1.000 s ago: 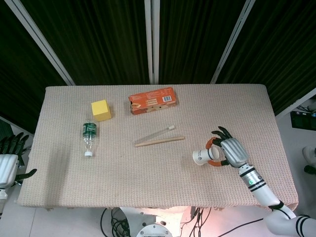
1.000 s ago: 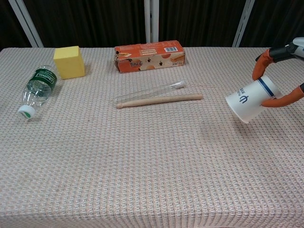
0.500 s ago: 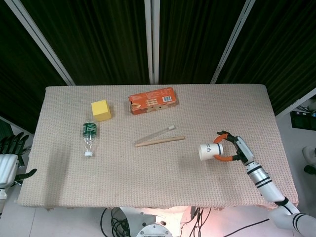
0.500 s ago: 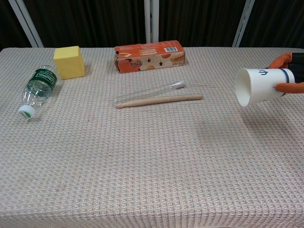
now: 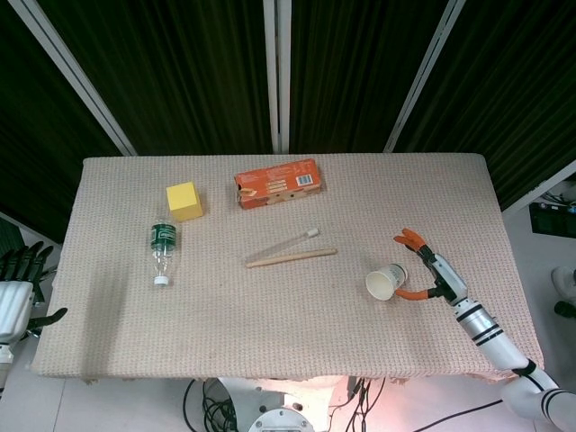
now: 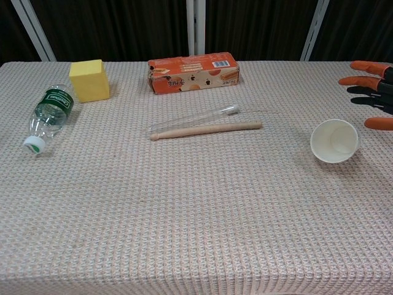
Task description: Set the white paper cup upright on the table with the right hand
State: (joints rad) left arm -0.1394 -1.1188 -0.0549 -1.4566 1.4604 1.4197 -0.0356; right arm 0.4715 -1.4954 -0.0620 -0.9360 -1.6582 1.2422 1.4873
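The white paper cup (image 5: 387, 282) rests on the table at the right, and its open mouth shows in both views. In the chest view the cup (image 6: 334, 141) looks tipped toward the camera; I cannot tell whether it stands fully upright. My right hand (image 5: 433, 270) is just right of it with orange-tipped fingers (image 6: 367, 65) spread apart and nothing in it. The thumb tip lies close beside the cup, and contact is unclear. My left hand (image 5: 16, 290) hangs off the table's left edge, fingers extended and holding nothing.
A wooden stick (image 5: 292, 257) and a clear tube (image 5: 286, 242) lie mid-table. An orange box (image 5: 279, 183) sits at the back, with a yellow block (image 5: 184, 200) and a lying plastic bottle (image 5: 162, 251) to the left. The table's right edge (image 5: 504, 243) is near my right hand.
My right hand let go of the cup from a sideways hold above the table. Its fingers spread open and drew back to the right.
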